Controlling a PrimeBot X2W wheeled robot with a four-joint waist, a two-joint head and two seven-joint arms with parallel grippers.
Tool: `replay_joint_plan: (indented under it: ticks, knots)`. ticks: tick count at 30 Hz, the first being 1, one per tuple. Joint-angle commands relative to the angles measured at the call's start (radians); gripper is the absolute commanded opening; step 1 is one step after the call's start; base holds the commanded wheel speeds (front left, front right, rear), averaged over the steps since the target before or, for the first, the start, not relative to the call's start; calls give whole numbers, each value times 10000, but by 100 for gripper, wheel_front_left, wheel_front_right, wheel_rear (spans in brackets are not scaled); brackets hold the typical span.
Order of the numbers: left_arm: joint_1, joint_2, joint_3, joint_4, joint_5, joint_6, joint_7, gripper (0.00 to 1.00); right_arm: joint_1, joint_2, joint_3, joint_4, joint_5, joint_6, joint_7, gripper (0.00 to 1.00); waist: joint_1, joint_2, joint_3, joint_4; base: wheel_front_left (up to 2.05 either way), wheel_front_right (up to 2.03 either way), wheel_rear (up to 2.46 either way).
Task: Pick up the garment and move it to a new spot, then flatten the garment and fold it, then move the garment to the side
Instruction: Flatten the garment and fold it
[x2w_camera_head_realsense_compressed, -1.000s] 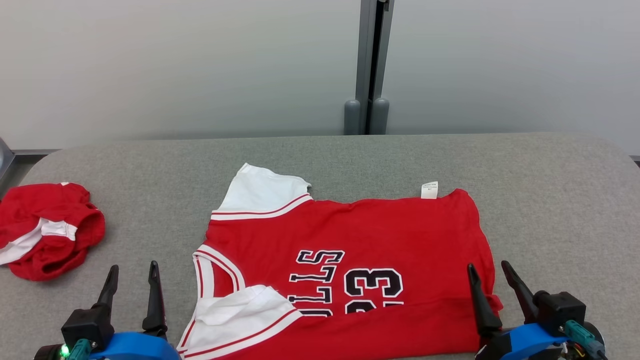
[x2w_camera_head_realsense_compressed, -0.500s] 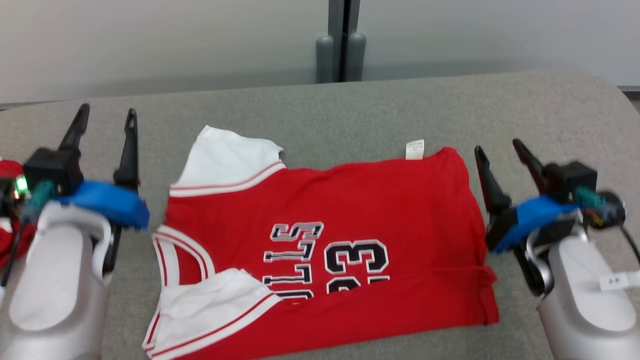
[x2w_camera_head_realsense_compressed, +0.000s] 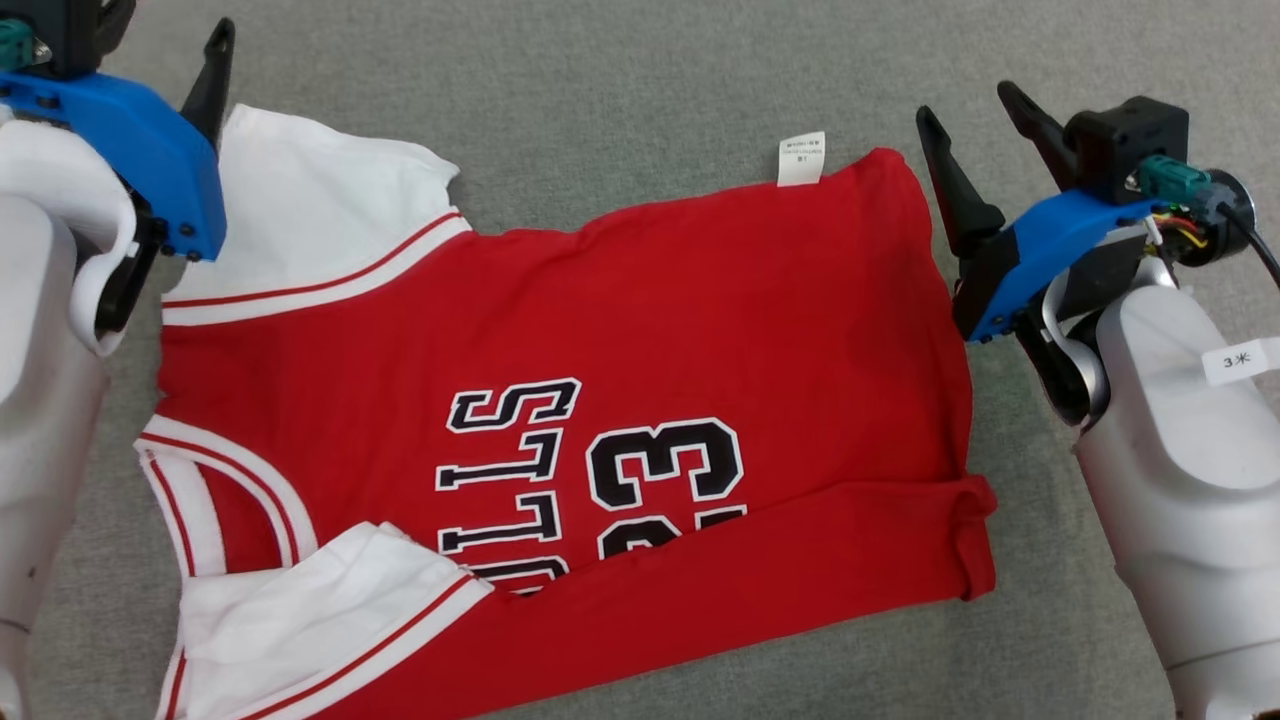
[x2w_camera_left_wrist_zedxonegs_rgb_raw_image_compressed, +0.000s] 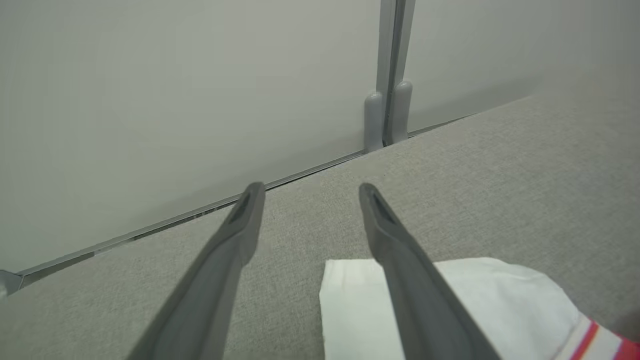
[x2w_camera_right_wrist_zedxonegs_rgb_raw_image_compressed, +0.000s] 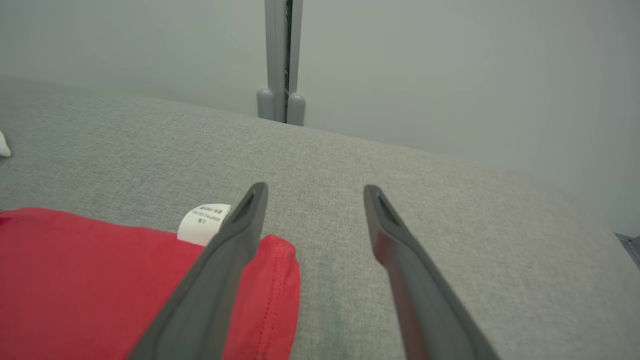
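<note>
Red number 23 jersey lies spread flat on grey fabric table, neck to the left, near edge folded up over the print. White label sticks out at far edge. Left gripper wide, empty, above far-left white sleeve. Right gripper wide, empty, at far-right hem corner: 1 finger over red cloth, 1 over table.
</note>
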Motion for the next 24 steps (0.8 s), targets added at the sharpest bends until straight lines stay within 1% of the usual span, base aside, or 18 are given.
replay_joint_plan:
  ticks: [1, 2, 5, 6, 10, 14, 16, 17, 18, 19, 22, 24]
  knots:
    - [-305, 121, -325, 294, -245, -7, 253, 100, -303, -13, 115, 100, 150, 2, -73, 100, -3, -3, 208, -76, 0, 0, 0]
    - [-305, 121, -325, 294, -245, -7, 253, 100, -303, -13, 115, 100, 150, 2, -73, 100, -3, -3, 208, -76, 0, 0, 0]
    - [-622, 294, -825, 798, -727, -7, 651, 100, -568, -49, 278, 206, 266, 2, -161, 100, -3, -3, 498, -209, 0, 0, 0]
    - [-661, 276, -968, 907, -883, -7, 728, 100, -623, -61, 334, 244, 280, 2, -198, 100, -3, -3, 570, -239, 0, 0, 0]
    - [-828, 425, -1552, 1409, -1213, -8, 776, 100, -802, -64, 490, 403, 376, 2, -338, 100, -3, -3, 812, -312, 0, 0, 0]
    - [-890, 433, -2096, 1774, -1767, -8, 1128, 100, -1012, -69, 678, 586, 469, 2, -343, 100, -3, -3, 900, -335, 0, 0, 0]
    - [-863, 374, -2269, 1768, -2222, -8, 1286, 100, -1048, -78, 806, 699, 525, 2, -236, 100, -3, -3, 909, -322, 0, 0, 0]
    - [-885, 350, -2299, 1762, -2482, -8, 1306, 84, -1079, -88, 894, 750, 554, 2, -207, 100, -3, -3, 905, -308, 0, 0, 0]
    - [-889, 311, -2350, 1775, -2694, -8, 1350, 44, -1116, -98, 969, 786, 598, 2, -121, 100, -3, -3, 888, -291, 0, 0, 0]
    - [-873, 267, -2453, 1776, -2890, -8, 1388, 0, -1143, -117, 1050, 838, 673, 2, -62, 100, -3, -3, 851, -272, 0, 0, 0]
    - [-852, 388, -2799, 1740, -3110, -8, 1184, 0, -1225, -203, 1297, 1053, 931, 2, 355, 100, -3, -3, 704, -226, 0, 0, 0]
    - [-928, 349, -2937, 1711, -3273, -8, 919, 0, -1282, -307, 1482, 1149, 1101, 2, 674, 100, -3, -3, 572, -174, 0, 0, 0]
